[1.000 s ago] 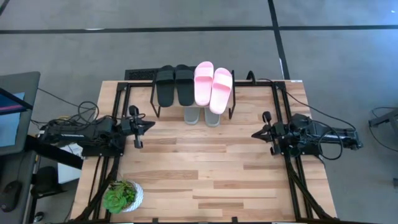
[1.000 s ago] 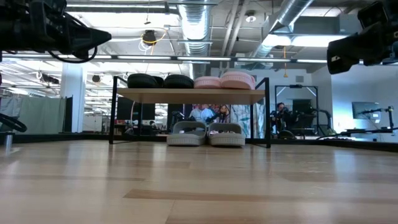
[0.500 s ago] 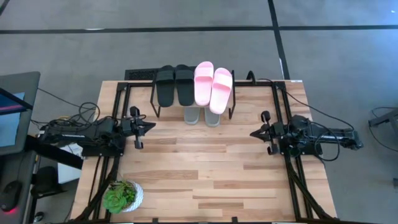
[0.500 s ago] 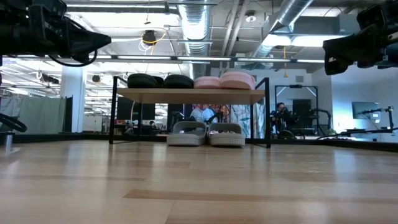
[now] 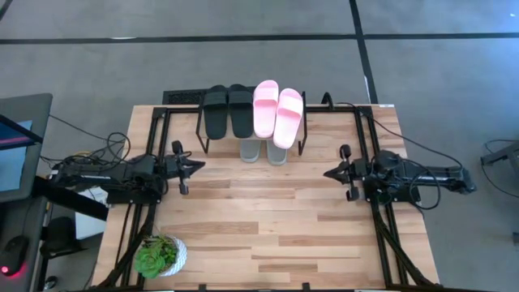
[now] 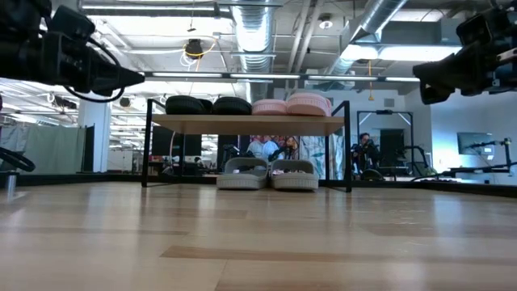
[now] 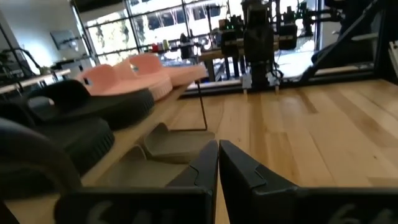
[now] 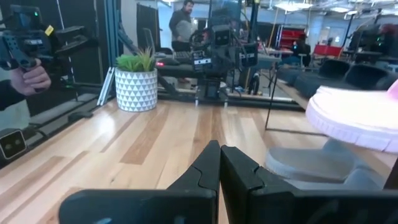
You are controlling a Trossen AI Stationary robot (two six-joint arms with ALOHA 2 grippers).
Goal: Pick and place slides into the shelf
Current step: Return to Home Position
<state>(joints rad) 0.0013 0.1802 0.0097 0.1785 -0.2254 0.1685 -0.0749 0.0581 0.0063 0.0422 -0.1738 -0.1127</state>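
The shelf [image 5: 302, 130] stands at the table's far edge, its wooden plank [image 6: 246, 124] on thin black legs. On the plank lie two black slides [image 5: 228, 112] and two pink slides [image 5: 276, 112]. Two grey-green slides [image 6: 269, 174] sit on the tabletop under it, soles down. My left gripper [image 5: 201, 165] hovers shut at the table's left side, pointing level toward the middle. My right gripper [image 5: 326, 173] hovers shut at the right side, facing it. Each wrist view shows its fingers [image 7: 217, 146] [image 8: 219, 148] closed on nothing.
A potted plant [image 5: 160, 255] in a white patterned pot stands at the near left corner. Black frame rails [image 5: 381, 235] run along both table sides. Bare wood [image 5: 268, 219] lies between the arms. A person's hand [image 8: 34, 78] holds a device beyond the table.
My left gripper has tipped its front end down a little, to level. The slides and the shelf have not moved, and both grippers have stayed shut.
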